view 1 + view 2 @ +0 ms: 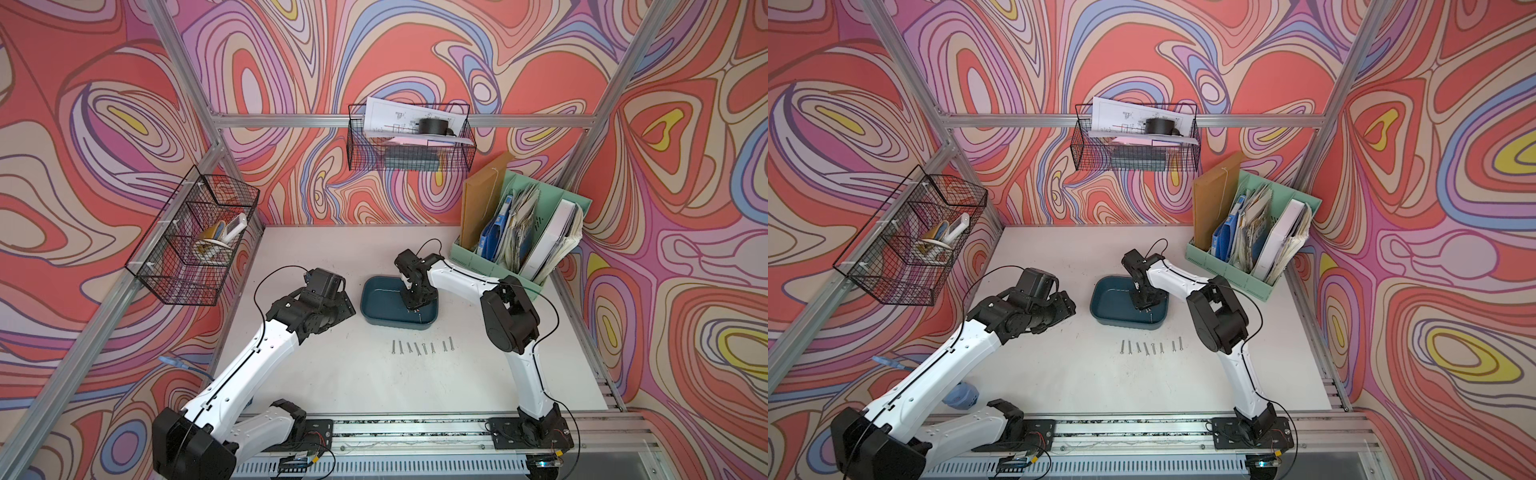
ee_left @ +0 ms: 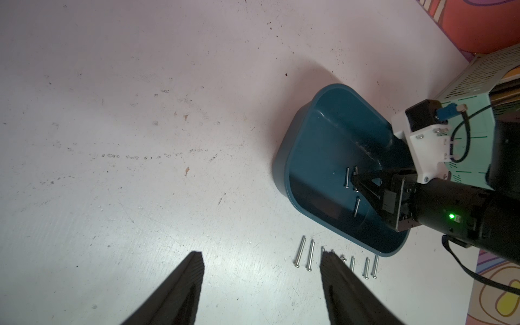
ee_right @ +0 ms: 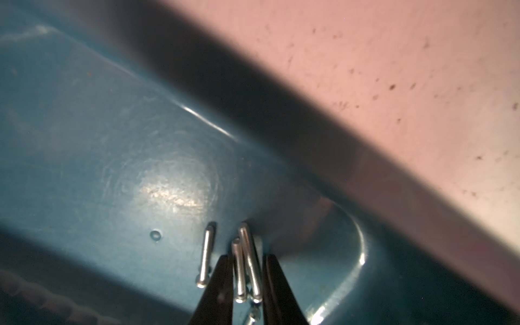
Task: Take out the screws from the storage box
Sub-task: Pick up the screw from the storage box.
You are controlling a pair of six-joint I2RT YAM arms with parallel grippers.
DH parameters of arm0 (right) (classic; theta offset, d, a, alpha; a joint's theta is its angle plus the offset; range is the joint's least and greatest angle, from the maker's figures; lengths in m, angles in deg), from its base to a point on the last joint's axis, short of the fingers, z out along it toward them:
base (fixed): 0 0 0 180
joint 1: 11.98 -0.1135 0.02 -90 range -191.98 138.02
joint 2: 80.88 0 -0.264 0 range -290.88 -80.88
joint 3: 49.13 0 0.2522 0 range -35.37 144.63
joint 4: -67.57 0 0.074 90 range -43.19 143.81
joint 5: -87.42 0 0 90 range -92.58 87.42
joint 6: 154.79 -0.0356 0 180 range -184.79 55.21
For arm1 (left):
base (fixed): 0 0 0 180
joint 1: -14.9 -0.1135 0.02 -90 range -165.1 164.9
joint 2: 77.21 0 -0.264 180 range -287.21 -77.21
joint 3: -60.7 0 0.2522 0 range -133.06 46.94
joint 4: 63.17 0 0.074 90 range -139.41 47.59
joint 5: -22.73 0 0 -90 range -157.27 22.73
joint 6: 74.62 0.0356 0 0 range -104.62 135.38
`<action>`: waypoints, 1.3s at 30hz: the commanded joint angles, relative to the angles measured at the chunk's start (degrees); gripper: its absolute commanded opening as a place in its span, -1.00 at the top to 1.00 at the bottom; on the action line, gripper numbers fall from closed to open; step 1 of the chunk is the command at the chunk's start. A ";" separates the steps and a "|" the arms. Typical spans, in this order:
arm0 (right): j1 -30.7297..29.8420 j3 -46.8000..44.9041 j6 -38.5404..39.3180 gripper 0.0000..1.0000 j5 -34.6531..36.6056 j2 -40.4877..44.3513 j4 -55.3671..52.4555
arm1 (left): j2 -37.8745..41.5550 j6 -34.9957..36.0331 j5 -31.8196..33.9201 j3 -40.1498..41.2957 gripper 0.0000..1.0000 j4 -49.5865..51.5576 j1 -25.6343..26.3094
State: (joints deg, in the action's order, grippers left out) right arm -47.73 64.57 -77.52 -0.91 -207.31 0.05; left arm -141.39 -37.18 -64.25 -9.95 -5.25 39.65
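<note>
Right wrist showed the right pincer (image 3: 247, 257) barely parted, straddling two screws (image 3: 243, 270) on the storage box (image 3: 112, 140) floor; whether it clamped them was unclear. Left wrist showed the left pincer (image 2: 261, 254) gaping, empty, near the box. Both top views showed more screws (image 1: 422, 348) rowed on the desk (image 1: 332, 374) just outside it. It seemed best to close squarely on one and lift straight

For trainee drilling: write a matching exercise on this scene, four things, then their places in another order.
1. dark teal plastic storage box
2. row of thin silver metal screws
3. mint-green file organiser
4. right gripper

a. far right corner of the white table
b. down inside the box
c. on the table in front of the box
d. mid-table, a few screws inside

Pairs: 1-d, 2-c, 3-a, 4-b.
</note>
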 commanded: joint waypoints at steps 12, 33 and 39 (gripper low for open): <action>2.42 -1.41 0.34 0.64 1.94 2.33 0.66 | 1.46 -0.27 0.68 0.28 -0.44 1.71 -0.23; 2.88 0.81 3.52 0.66 3.27 1.13 0.27 | 2.75 -1.66 0.90 1.51 -0.44 1.77 -0.27; 2.87 1.74 4.51 0.57 4.86 -0.39 -0.02 | 3.14 -1.89 1.02 1.69 -0.43 1.76 -0.31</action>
State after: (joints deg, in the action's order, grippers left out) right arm -44.75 65.23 -74.03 2.04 -206.56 0.25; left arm -139.23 -38.66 -64.07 -8.92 -4.74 39.65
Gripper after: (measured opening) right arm 0.209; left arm 0.717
